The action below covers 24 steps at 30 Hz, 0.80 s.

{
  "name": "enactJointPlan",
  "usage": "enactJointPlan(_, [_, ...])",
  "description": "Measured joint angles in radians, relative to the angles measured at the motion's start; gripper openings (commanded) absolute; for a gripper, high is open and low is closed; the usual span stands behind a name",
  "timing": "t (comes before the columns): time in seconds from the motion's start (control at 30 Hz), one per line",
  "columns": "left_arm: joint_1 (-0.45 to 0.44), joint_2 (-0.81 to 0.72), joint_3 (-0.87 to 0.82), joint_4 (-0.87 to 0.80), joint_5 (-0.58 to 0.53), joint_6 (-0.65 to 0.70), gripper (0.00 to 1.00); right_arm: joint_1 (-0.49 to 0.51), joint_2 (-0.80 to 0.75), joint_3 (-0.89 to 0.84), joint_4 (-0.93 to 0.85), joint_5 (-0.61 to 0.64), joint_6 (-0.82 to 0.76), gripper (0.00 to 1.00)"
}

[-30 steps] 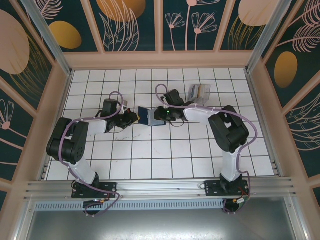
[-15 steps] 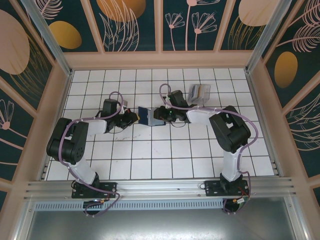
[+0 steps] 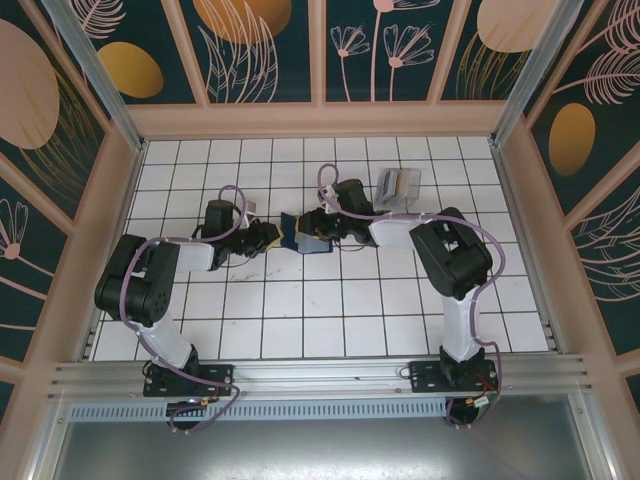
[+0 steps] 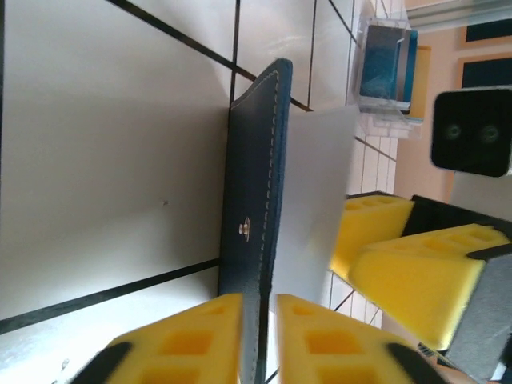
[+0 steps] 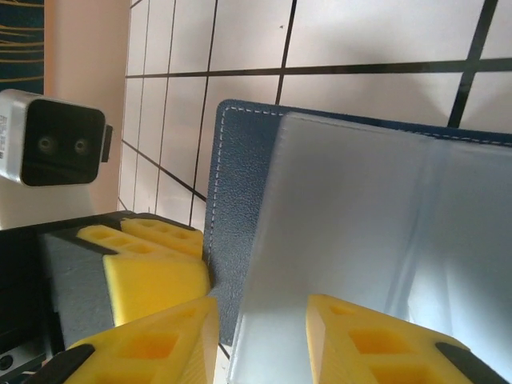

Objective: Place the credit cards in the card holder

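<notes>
Looking at the table (image 3: 300,300), you find the wallet (image 3: 300,232) between your hands: right hand (image 5: 262,302) part open in front of its grey inner leaf, left hand (image 4: 258,302) narrowly astride the navy cover (grip impossible to tell).

Card holder (image 4: 254,184): dark navy outside, pale stitching along the edge, light blue-grey inside. Desk (image 3: 300,320): white tiles, dark grid lines. Left hand (image 4: 260,340) and right hand (image 5: 262,340): yellow foam pads, black bodies. Walls (image 3: 270,50): dark teal with peach and orange plant motifs.
</notes>
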Motion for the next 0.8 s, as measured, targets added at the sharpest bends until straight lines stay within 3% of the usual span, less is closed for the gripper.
enactJointPlan(0.07, [0.003, 0.0, 0.0, 0.011, 0.006, -0.01, 0.43, 0.008, 0.017, 0.018, 0.006, -0.008, 0.008, 0.35])
enactJointPlan(0.27, [0.053, -0.001, 0.0, 0.024, 0.009, -0.037, 0.58, 0.026, 0.045, 0.047, 0.035, -0.019, 0.024, 0.39])
enactJointPlan(0.47, [0.08, -0.027, 0.023, -0.066, -0.044, 0.026, 0.61, 0.024, 0.044, 0.051, 0.035, -0.009, 0.022, 0.43])
enactJointPlan(0.8, [0.065, -0.032, 0.074, -0.174, -0.092, 0.121, 0.61, -0.013, 0.035, 0.149, -0.14, 0.107, -0.1, 0.44])
